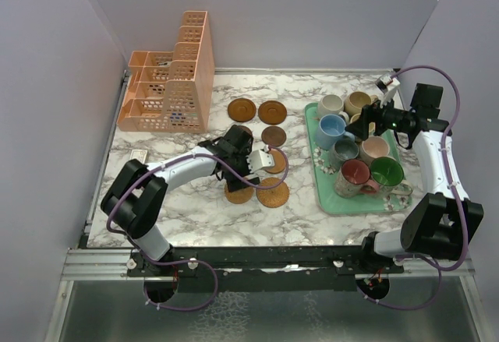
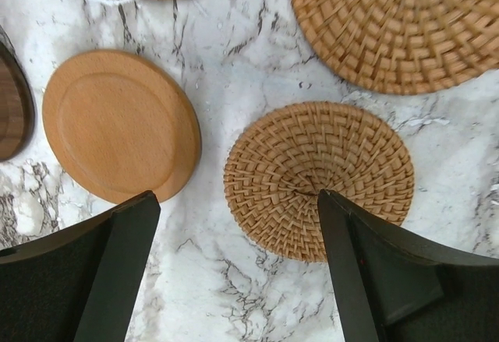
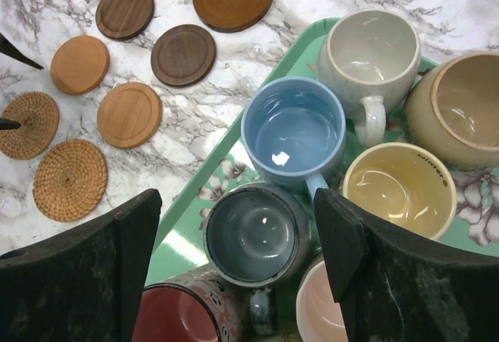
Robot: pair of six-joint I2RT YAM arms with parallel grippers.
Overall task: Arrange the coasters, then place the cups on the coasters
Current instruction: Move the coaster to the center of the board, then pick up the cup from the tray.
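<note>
left gripper (image 2: 235, 198) hangs open over a woven coaster (image 2: 318, 178) on the marble (image 1: 195, 217): looks light and thin, best pinched at its edge. right gripper (image 3: 236, 195) gapes empty above the cups (image 3: 293, 133) in the tray (image 1: 327, 202): breakable ceramic, i'd take a rim.

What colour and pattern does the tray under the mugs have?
The tray is mint green with a floral print, clearest in the right wrist view.
</note>
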